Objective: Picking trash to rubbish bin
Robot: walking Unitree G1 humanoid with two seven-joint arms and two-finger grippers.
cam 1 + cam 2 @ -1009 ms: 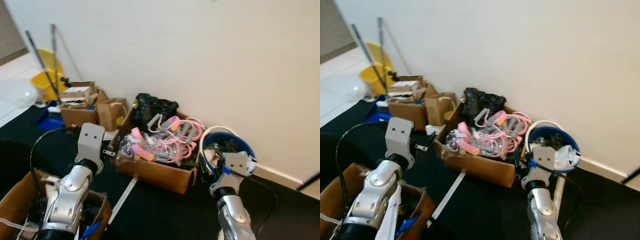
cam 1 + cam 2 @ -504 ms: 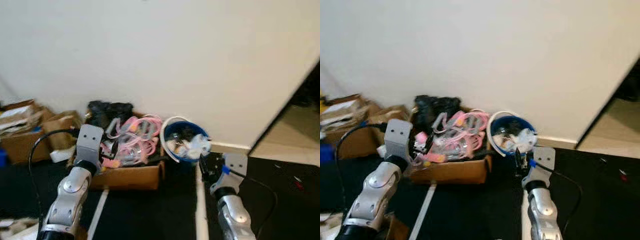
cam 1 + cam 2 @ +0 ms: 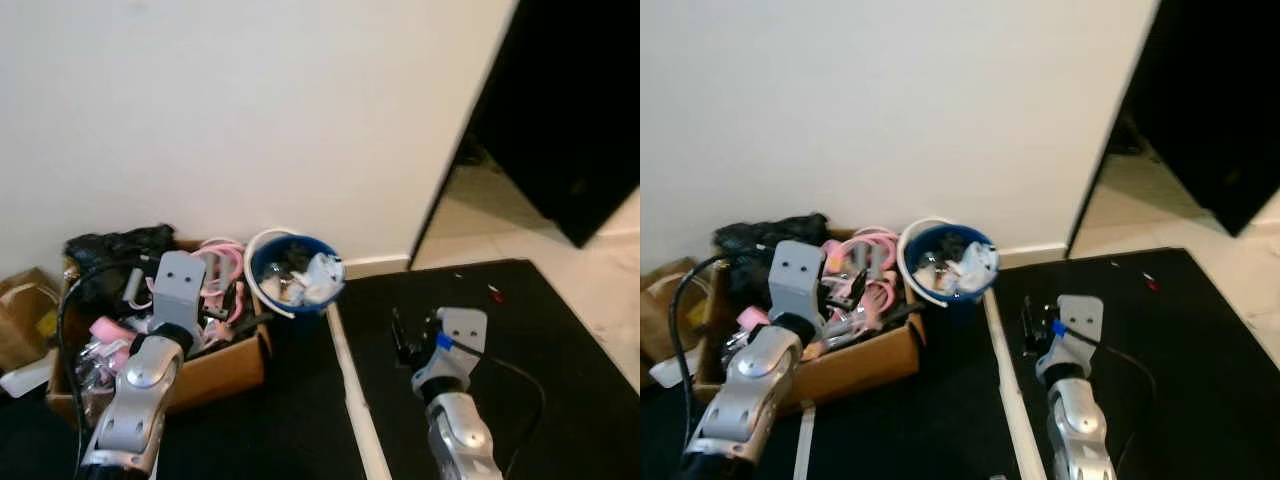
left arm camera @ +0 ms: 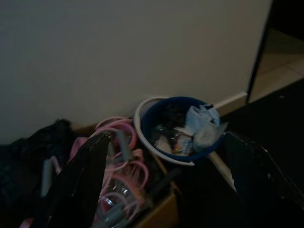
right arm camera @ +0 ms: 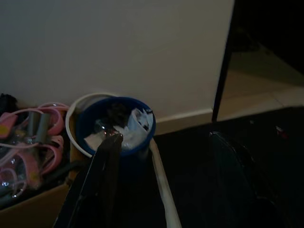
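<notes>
i'm standing at the wall with the blue bin (image 3: pixel 295 277) ahead and a little to my left, already stuffed with crumpled white wrappers and tucked against the cardboard box (image 3: pixel 215 365) of pink cords (image 3: pixel 872 262). my left gripper (image 4: pixel 166 190) is raised over that box with its fingers spread wide and nothing between them, the bin framed in the gap. my right gripper (image 5: pixel 161 180) is low over the black mat (image 3: pixel 560 340), also spread apart and carrying nothing. so as i read it, the step in hand is finding the next bit of trash, not dropping one. the only loose things i can make out are a small red scrap (image 3: pixel 496 293) and a pale one on the mat toward the dark doorway (image 3: pixel 560 120), well apart from the bin and off to my right; they're too small to say what they are. to do this well i'd turn toward the red one, step up until it sits squarely between the right fingers, bend low, and pinch close to the mat, since a flat scrap will likely slide. i'd keep clear of the pale strip (image 3: pixel 345 390) along the mat's edge, and hold the left arm away from the cords so they don't snag.
</notes>
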